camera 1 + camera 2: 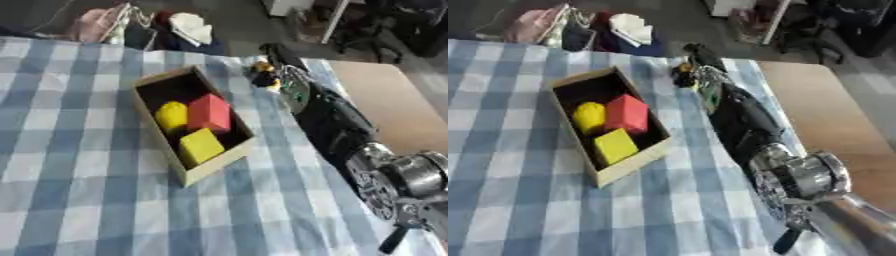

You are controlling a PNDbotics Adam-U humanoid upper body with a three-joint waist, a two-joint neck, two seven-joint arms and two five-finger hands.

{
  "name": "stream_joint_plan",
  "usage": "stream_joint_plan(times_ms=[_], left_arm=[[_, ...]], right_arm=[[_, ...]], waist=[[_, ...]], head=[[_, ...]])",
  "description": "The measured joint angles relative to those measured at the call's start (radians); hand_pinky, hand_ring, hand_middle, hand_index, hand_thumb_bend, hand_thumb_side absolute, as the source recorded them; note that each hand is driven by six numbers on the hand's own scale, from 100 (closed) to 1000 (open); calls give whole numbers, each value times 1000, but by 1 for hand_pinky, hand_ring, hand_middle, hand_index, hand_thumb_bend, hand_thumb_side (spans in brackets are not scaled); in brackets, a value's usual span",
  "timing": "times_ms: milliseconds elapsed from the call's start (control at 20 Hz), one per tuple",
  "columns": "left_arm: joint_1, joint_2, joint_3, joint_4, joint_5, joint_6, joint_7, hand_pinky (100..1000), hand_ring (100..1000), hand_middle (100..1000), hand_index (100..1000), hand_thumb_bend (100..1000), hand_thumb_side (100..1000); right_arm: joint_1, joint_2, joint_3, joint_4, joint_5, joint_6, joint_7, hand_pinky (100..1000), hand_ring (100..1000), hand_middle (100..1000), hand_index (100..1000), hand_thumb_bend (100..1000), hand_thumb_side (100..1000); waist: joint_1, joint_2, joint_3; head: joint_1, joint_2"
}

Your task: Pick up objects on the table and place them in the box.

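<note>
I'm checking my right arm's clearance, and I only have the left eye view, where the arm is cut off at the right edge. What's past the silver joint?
Observer: In the right eye view a grey arm segment runs from the silver joint toward the lower right corner.
Operator: And what lies to the right of that joint?
Observer: The wooden top carries on there, beside the joint.

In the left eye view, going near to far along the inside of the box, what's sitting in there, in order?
Inside the open cardboard box: yellow cube-shaped block nearest, then the rounded yellow block with the red rectangular block beside it to the right, then the bare dark far end of the box.
</note>
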Motion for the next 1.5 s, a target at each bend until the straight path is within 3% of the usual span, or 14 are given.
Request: stream_joint_plan(times_ms=[100, 150, 200, 550, 950, 1000, 1250, 1500], left_arm=[[0, 0, 2, -4, 0, 0, 1, 776, 700, 586, 765, 100, 504], [0, 0, 3, -5, 0, 0, 2, 776, 700, 586, 764, 100, 504], [0, 0, 3, -5, 0, 0, 3, 776, 700, 586, 764, 100, 504], [0, 0, 3, -6, 1, 0, 5, 776, 700, 586, 765, 100, 503], [0, 0, 3, -6, 3, 0, 5, 776, 700, 586, 765, 100, 504], [0, 0, 3, -6, 4, 0, 5, 776, 701, 586, 765, 100, 504], [0, 0, 3, -6, 4, 0, 5, 776, 701, 585, 765, 100, 505], [0, 0, 3, -6, 5, 0, 4, 776, 701, 585, 765, 100, 506]], right_arm=[[5, -1, 6, 18, -6, 5, 1, 708, 807, 837, 915, 100, 315], [7, -2, 8, 27, -9, 8, 5, 707, 806, 830, 913, 158, 245], [7, -3, 11, 34, -10, 10, 11, 708, 805, 834, 912, 100, 333], [3, -14, 25, 63, -15, 6, 73, 692, 781, 807, 888, 100, 321], [2, -14, 30, 65, -6, 16, 89, 667, 765, 798, 874, 100, 171], [2, -14, 30, 65, -2, 21, 85, 655, 757, 793, 872, 100, 103], [3, -14, 30, 70, 12, 54, 62, 601, 706, 761, 851, 100, 100], [4, -14, 30, 74, 14, 64, 50, 477, 595, 659, 767, 100, 100]], waist=[[0, 0, 1], [0, 0, 1], [0, 0, 2], [0, 0, 6], [0, 0, 6], [0, 0, 7], [0, 0, 7], [0, 0, 6]], head=[[-1, -3], [-1, -4], [-1, -4], [-1, -4], [-1, -4], [-1, -4], [-2, -4], [-2, -4]])
